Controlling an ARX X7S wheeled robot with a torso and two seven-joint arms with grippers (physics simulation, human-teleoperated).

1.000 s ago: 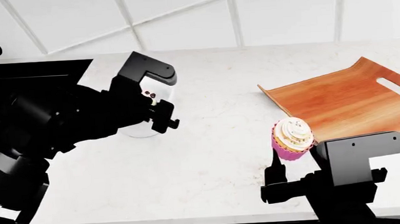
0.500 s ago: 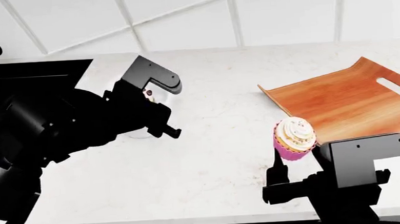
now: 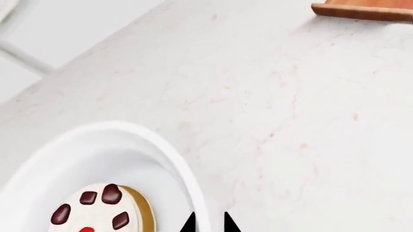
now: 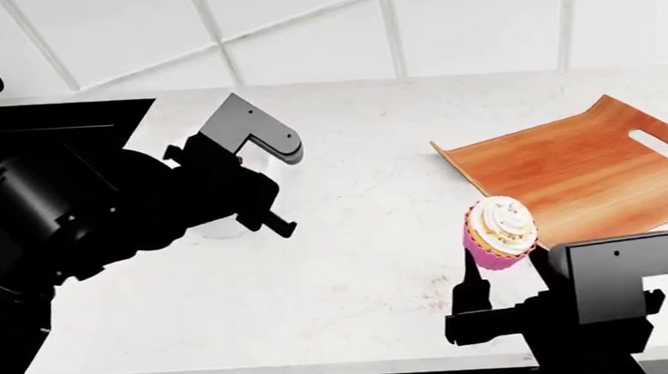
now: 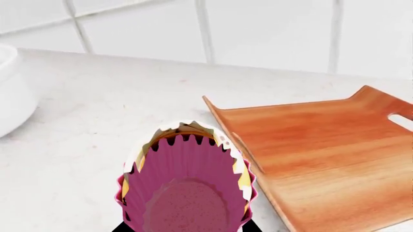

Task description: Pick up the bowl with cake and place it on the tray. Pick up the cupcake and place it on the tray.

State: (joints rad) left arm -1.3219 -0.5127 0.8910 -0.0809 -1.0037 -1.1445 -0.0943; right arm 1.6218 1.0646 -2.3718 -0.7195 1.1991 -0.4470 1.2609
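Between the right gripper fingers the cupcake is pinched, raised just beside the tray near edge. At the left, the bowl with cake rim is straddled by the left gripper; contact cannot be told. The cake is seated inside, on the counter.

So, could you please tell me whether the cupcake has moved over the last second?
Yes: the cupcake has shifted slightly right and toward the robot, judged against the tray corner.
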